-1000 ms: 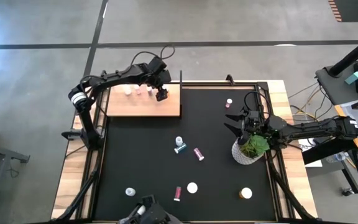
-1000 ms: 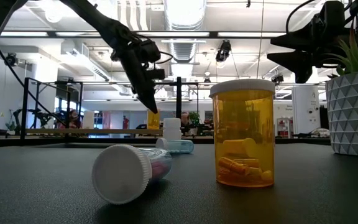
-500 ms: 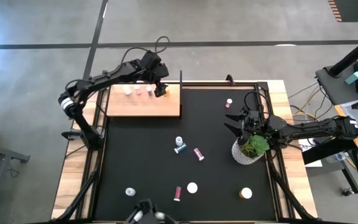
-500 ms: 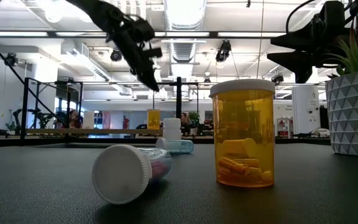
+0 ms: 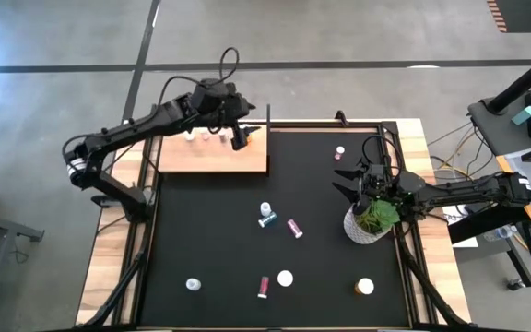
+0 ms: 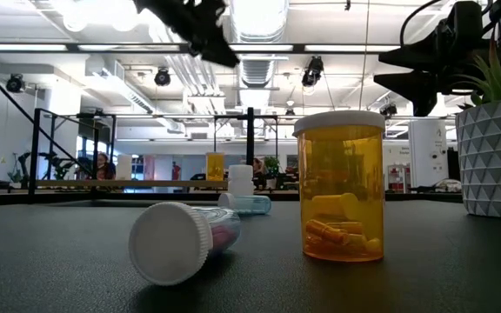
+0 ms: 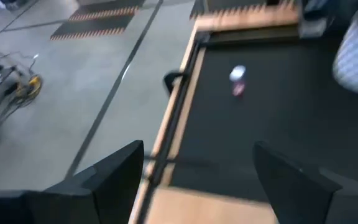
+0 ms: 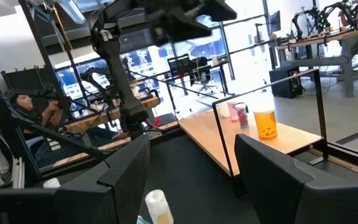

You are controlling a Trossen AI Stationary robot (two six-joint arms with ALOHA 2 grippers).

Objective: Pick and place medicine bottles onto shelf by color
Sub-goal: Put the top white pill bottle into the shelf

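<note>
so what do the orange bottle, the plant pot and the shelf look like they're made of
The orange bottle looks like see-through amber plastic: the pills inside show through, and its cap is opaque white. The plant pot has a matte white faceted surface, perhaps ceramic or moulded plastic; the look leaves it open. The shelf appears to be pale unpainted wood, flat and matte.

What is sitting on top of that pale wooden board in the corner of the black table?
The light-wood board carries small bottles in a row at its far edge: white, pink and orange. The left gripper above partly covers that row in the high view.
</note>
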